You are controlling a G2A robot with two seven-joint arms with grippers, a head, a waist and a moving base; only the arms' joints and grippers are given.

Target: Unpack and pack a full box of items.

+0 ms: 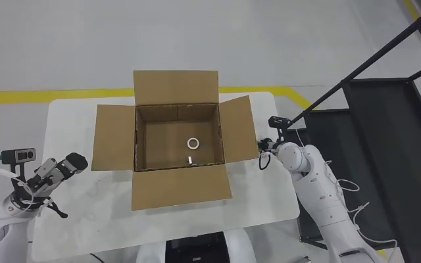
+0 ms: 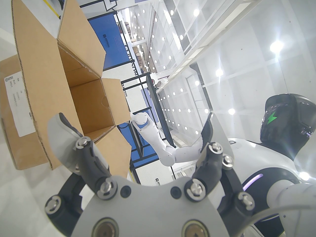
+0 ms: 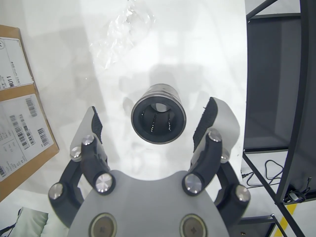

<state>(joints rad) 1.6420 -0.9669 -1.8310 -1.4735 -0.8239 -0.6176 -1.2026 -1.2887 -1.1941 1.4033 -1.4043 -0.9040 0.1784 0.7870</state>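
Right wrist view: bearing [image 3: 158, 122] under wide right gripper [image 3: 153, 106] | left gripper [image 2: 135, 117] wide

The camera above my arms looks straight down on the table [image 1: 72, 197] and the open box [image 1: 177, 141]. My left wrist camera sits low at the table's left, facing up and right toward the box. My right wrist camera looks down closely, right of the box, catching its edge.
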